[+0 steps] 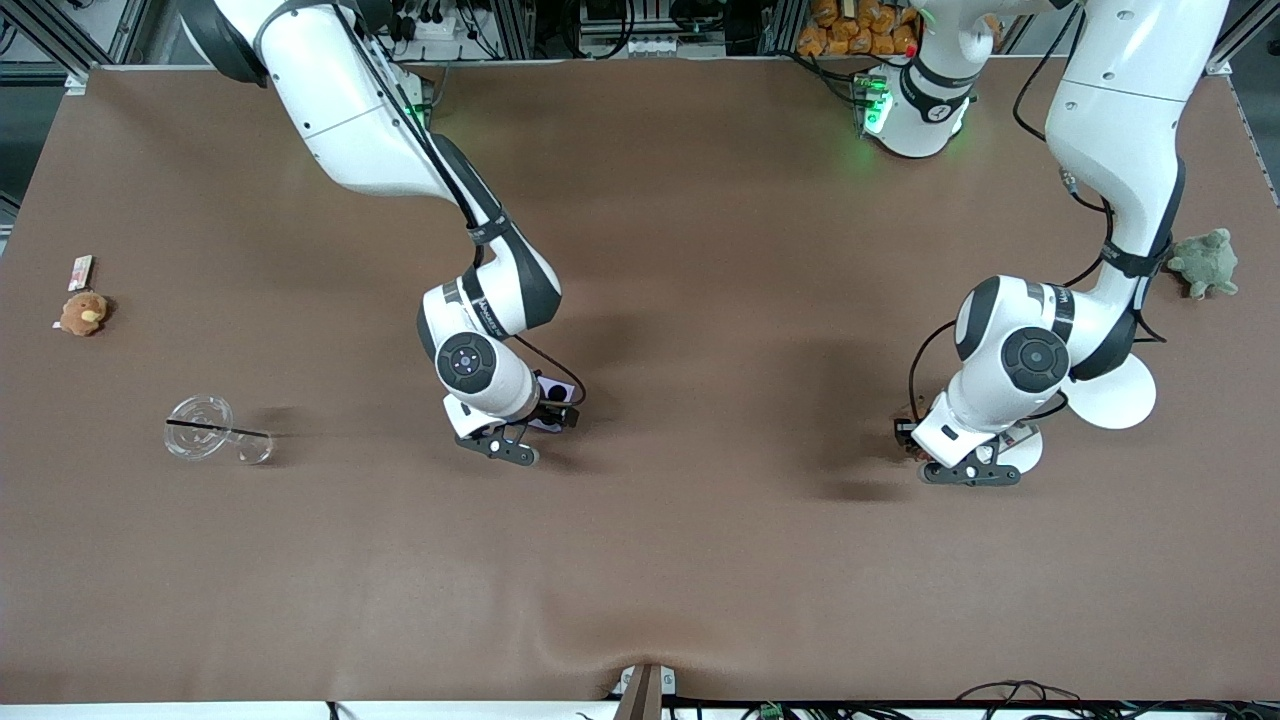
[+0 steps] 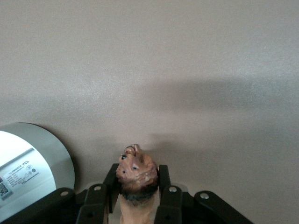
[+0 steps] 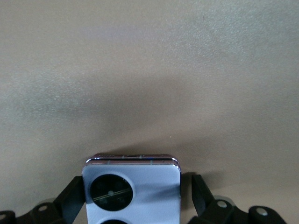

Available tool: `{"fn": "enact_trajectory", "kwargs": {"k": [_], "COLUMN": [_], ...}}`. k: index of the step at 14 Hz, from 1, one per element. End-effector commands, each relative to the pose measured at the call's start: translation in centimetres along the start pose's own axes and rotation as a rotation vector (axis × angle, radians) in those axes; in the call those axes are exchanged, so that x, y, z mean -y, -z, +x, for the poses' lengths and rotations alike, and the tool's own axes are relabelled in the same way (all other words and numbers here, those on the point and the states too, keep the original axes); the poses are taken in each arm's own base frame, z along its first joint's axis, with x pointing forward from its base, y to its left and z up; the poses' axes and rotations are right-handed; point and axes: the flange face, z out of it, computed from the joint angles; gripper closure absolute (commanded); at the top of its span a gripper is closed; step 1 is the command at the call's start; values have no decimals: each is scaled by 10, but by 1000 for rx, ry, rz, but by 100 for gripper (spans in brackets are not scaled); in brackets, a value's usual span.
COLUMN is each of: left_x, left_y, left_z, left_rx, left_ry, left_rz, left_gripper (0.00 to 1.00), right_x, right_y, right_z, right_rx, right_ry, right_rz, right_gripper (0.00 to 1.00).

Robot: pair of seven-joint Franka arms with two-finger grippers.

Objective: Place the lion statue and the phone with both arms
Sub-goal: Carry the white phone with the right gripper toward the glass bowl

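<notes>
I had the left tool clamped on the lion statue, its head poking out past the fingertips, low over the counter and just beside a round white disc, so it could go down without a drop. On the right tool the phone sat between the 2 fingers with its camera face up; the fingers stood clear of its edges, so I judged them apart, the phone lying on the counter.
</notes>
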Motion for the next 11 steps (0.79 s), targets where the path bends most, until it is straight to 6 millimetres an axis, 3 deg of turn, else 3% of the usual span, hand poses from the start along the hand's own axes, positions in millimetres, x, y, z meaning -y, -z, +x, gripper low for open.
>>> {"fn": "enact_trajectory", "kwargs": {"k": [1,5,6,7,9,11], "left_x": [8,25,26,27,28,28], "left_y": [3,2,2,1,0,-2], "left_z": [-4,-2,-3,-3,-3,-3], "left_rx": [-17,-16,-14,-14,-12,-9], "left_ry": [-18,-37,-36,-36,-35,-38], "left_rz": [8,9,9,9,10,10], "left_gripper": [100,100,100,100,100,100], "right_x": [6,9,10,13,11,5], "right_y": [0,-3,-1,1,8,30], "right_z": [1,-4,-3,-4,-1,8], "right_rx": [-19,-16,-20,-29,-33,-43], "right_ry": [-18,-15,-44,-60,-76,-87], "right_rz": [-6,-8,-3,3,8,17], "right_gripper": [0,2,42,64,67,63]}}
